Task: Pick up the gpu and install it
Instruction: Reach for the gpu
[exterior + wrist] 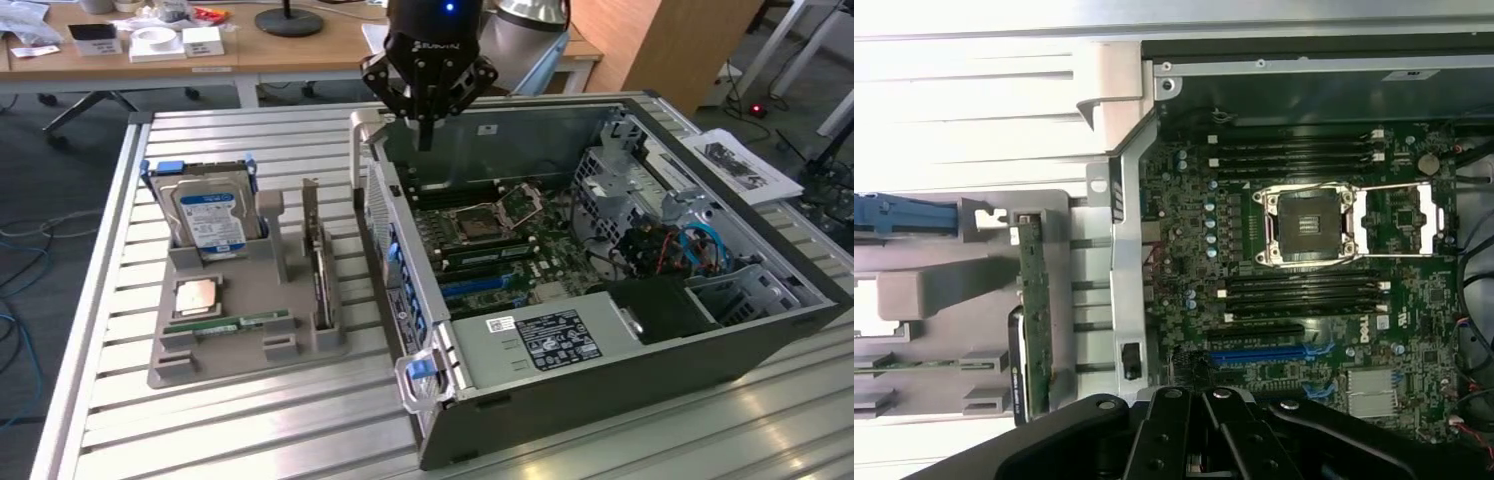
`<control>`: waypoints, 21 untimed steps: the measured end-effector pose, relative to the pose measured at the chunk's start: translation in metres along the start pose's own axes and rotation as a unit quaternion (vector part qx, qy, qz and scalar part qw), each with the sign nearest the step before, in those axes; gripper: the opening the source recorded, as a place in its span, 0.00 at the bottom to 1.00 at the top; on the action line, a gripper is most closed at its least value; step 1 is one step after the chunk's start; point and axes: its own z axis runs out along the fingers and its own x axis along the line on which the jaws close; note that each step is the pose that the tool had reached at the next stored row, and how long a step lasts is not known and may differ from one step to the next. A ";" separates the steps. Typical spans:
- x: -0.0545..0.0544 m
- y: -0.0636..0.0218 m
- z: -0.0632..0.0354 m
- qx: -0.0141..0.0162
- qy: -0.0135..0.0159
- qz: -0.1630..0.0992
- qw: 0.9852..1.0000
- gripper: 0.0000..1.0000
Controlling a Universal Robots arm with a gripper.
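I'm seeing the fingers point(427, 128) pinched all the way together with nothing in them, hanging over the open computer case point(627, 385) near its left wall, high above the motherboard point(487, 235). The gpu point(319, 275) is sitting off to the exterior view's left, standing on its edge in the gray holder point(220, 365) on the table point(240, 430), just beside the case wall. The hard drive point(210, 215) is standing in that same holder, farther left.

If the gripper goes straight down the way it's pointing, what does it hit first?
The gripper would probably meet the motherboard in the open case, close to its side wall; depth is unclear.
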 end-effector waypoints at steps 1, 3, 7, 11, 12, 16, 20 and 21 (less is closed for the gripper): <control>0.002 -0.0001 0.0001 0.000 0.000 0.000 1.000 0.11; 0.006 -0.0004 0.0002 0.000 0.000 0.000 1.000 0.11; 0.013 -0.0010 0.0004 0.000 0.000 0.000 1.000 0.11; 0.019 -0.0015 0.0006 0.000 0.000 0.000 1.000 0.11; 0.021 -0.0016 0.0007 0.000 0.000 0.000 1.000 0.11; 0.029 -0.0022 0.0007 0.000 0.000 0.000 1.000 0.11; 0.040 -0.0031 0.0010 0.000 0.000 0.000 1.000 0.11; 0.044 -0.0034 0.0011 0.000 0.000 0.000 1.000 0.11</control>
